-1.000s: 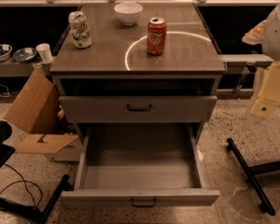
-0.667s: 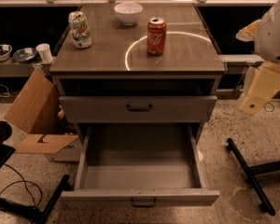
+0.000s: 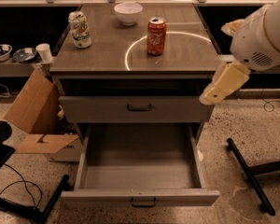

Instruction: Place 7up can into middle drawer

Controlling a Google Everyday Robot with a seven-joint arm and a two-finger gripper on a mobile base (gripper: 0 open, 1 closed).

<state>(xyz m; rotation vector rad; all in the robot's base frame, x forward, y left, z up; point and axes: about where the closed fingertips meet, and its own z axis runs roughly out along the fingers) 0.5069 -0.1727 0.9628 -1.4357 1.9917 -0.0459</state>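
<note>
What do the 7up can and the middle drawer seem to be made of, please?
The 7up can looks like thin, shiny metal, judging by its dents. The middle drawer seems matte grey painted sheet metal. The hand hangs beside the cabinet.

7up can (image 3: 79,29): shiny metal | middle drawer (image 3: 107,198): matt metal | end effector (image 3: 222,84) (beside cabinet (image 3: 102,55)): plastic

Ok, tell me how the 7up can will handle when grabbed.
The 7up can looks dented, so probably thin-walled, apt to crush further. Upright near the left edge of the cabinet, it may tip if nudged. The end effector hangs off to the right, apart from it.
</note>
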